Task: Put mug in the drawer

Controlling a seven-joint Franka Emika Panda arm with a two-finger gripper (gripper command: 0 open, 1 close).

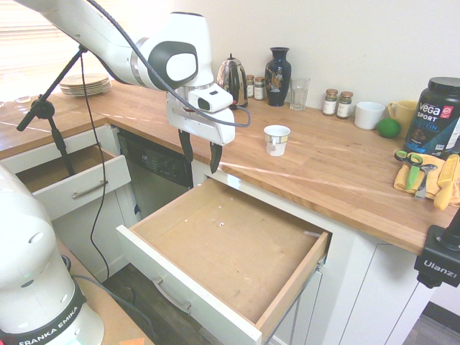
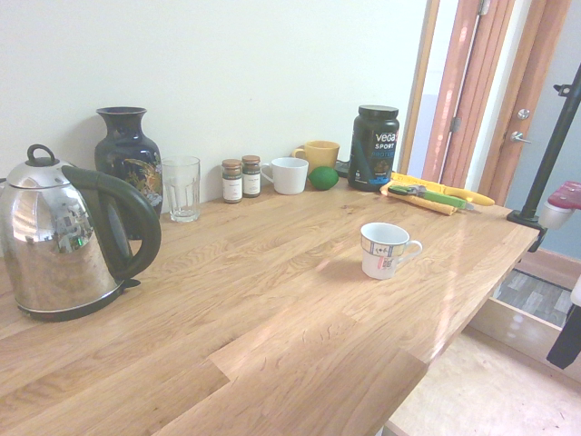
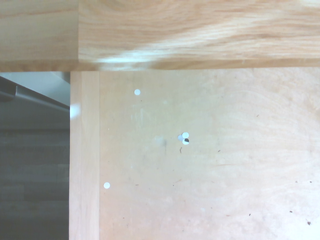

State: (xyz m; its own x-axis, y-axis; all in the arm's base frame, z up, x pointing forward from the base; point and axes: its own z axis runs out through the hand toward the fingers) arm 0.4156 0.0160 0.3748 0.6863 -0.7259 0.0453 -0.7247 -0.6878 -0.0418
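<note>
While the mug (image 1: pixel 277 139) stands upright on the bench (image 1: pixel 338 169), its long axis is vertical and its open mouth faces up. In the second exterior view the mug (image 2: pixel 386 250) shows a handle pointing toward the bench's front edge side, to the right in that picture, and a band of print around its upper part. It sits in the open middle of the bench, well apart from the back-wall row of kettle (image 1: pixel 232 80), vase (image 1: pixel 277 75) and glass tumbler (image 1: pixel 299 93), and nearer the front edge than they are.

Gripper (image 1: pixel 200 152) hangs pointing straight down, its two dark fingers (image 1: pixel 215 157) spread apart and nothing between them. It hovers just off the bench's front edge, above the back left corner of the pulled-out drawer (image 1: pixel 215 302). The mug lies beside the gripper, further along the bench and a little further in from the edge, near but not touching.

Drawer is wide and shallow, white front with a metal bar handle, bare wood bottom. The wrist view looks down on the drawer's (image 3: pixel 210 165) wood floor, its side wall, and the bench edge above it; a few small pale specks lie on the wood. The mug is not in the wrist view.
</note>
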